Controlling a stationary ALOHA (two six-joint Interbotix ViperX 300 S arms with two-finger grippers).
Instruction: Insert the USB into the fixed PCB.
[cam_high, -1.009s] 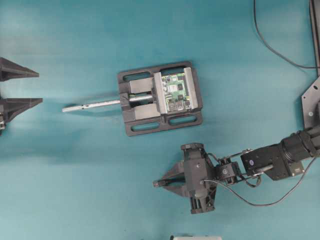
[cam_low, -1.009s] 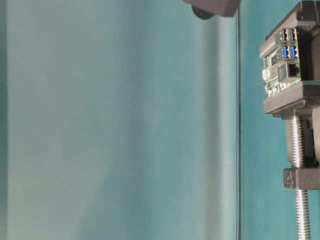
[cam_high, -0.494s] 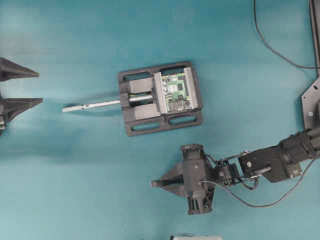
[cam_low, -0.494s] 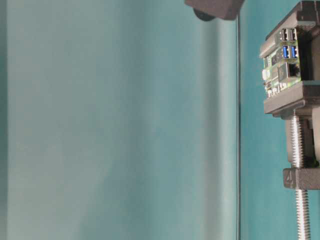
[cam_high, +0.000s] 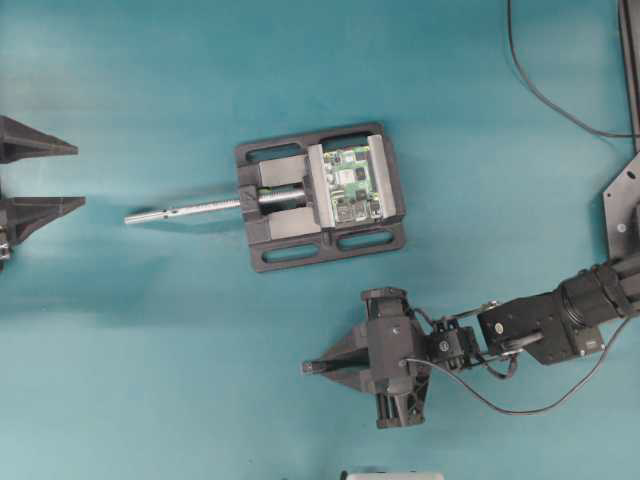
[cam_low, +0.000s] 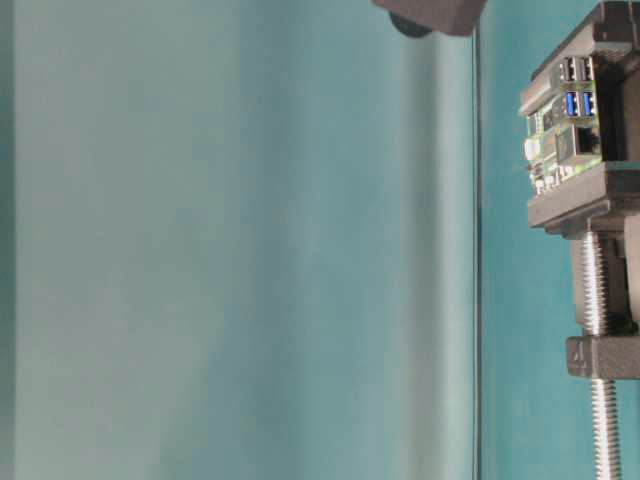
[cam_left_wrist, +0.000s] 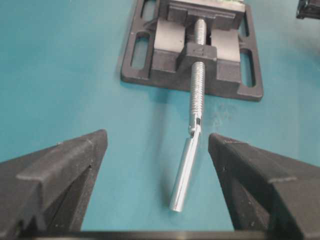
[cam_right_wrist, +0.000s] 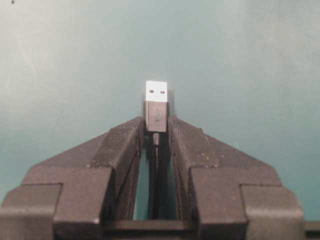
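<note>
The green PCB sits clamped in a black vise at the table's middle; its silver and blue ports show in the table-level view. My right gripper is shut on the black USB plug, whose silver tip points away from the fingers, with the thin cable running back between them. It sits in front of the vise, pointing left. My left gripper is open and empty at the far left, in line with the vise's silver rod.
The vise's long threaded silver rod sticks out to the left toward the left gripper. A black cable curves along the back right. A white object peeks in at the front edge.
My right gripper with the USB has come down slightly. The left arm and the vise have not moved.
</note>
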